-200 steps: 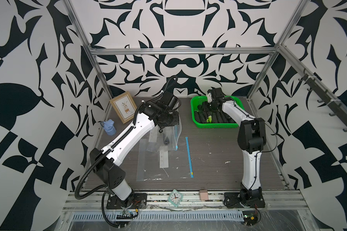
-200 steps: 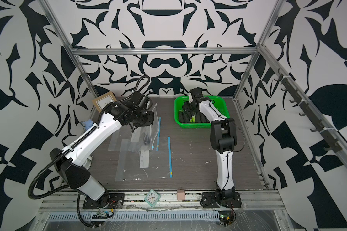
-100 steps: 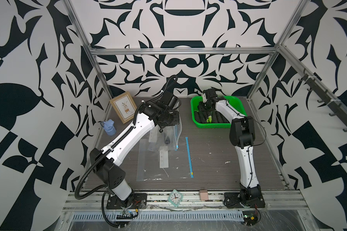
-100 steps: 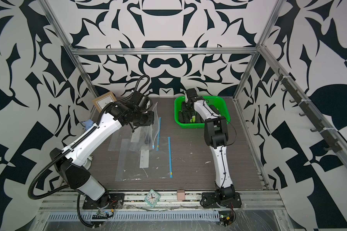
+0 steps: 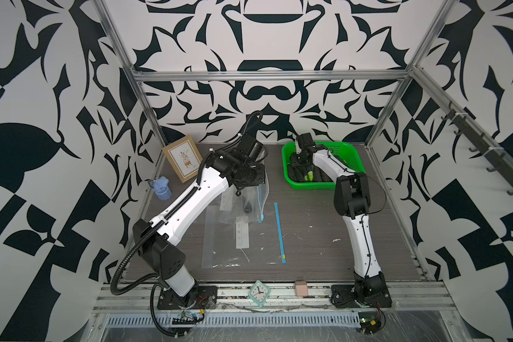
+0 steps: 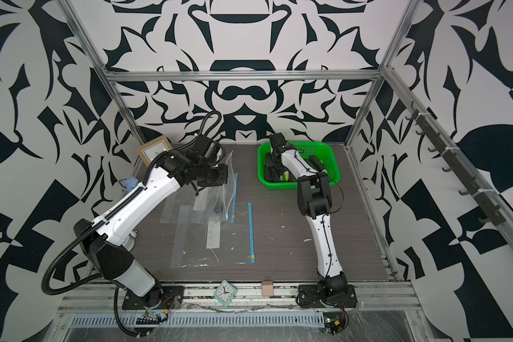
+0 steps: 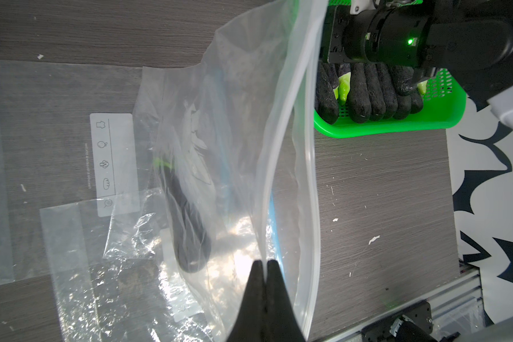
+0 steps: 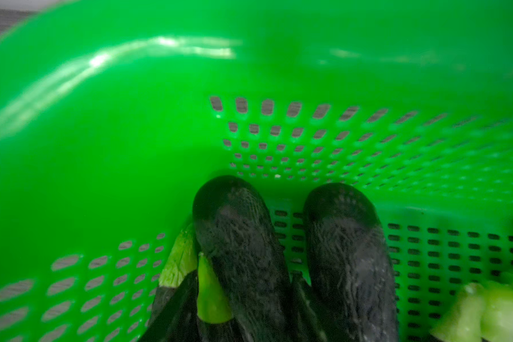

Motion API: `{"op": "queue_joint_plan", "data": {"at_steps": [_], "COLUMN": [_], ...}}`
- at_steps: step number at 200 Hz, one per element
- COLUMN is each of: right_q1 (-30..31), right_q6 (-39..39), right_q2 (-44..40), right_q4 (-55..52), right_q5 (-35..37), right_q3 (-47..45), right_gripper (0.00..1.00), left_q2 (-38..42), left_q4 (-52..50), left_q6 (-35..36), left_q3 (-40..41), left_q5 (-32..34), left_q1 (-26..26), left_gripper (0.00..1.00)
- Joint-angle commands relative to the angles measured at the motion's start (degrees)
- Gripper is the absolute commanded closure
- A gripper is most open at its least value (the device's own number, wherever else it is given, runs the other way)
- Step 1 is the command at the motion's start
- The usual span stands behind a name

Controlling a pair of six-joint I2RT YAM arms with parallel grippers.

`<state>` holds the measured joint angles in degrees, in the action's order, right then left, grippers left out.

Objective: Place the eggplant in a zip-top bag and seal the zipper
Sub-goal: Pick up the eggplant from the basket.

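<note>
Left wrist view shows me the left hand (image 7: 263, 268) pinched together on the lifted rim of the zip-top bag (image 7: 249, 74), with the eggplant (image 7: 187, 225) lying inside it. My right hand (image 5: 297, 160) sits low in the green basket (image 5: 350, 154) among spare eggplants (image 7: 365, 97). I cannot tell whether its fingers are apart or together.

Bright, even overhead light; glare on bag (image 7: 240, 245); R wrist view blurry at basket (image 8: 101, 88) rim.
</note>
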<state>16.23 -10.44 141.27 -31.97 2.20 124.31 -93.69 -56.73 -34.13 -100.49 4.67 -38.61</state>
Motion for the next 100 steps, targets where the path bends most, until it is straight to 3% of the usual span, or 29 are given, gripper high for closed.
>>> {"op": "queue_joint_plan", "data": {"at_steps": [1,40,64,100], "right_q1": [0.44,0.91,0.92,0.94], "right_q6": [0.55,0.55,1.07,1.21], "right_q2": [0.59,1.21,1.97,2.12], "right_q4": [0.65,1.94,1.12,1.95], "right_q5": [1.73,2.43,1.85,1.06], "right_q3": [3.96,3.62,4.52,2.76], "right_gripper": [0.49,0.58,0.48,0.45], "left_q2": [-0.75,-0.85,-0.81,-0.73], "left_q4": [-0.38,0.17,0.29,0.63], "left_q6": [-0.69,-0.92,-0.96,-1.07], "left_q3": [-0.63,-0.33,-0.21,0.2], "left_q5": [-0.45,-0.98,-1.18,-1.43], "left_q1": [0.29,0.22,0.29,0.26], "left_gripper": [1.0,1.0,1.0,1.0]}}
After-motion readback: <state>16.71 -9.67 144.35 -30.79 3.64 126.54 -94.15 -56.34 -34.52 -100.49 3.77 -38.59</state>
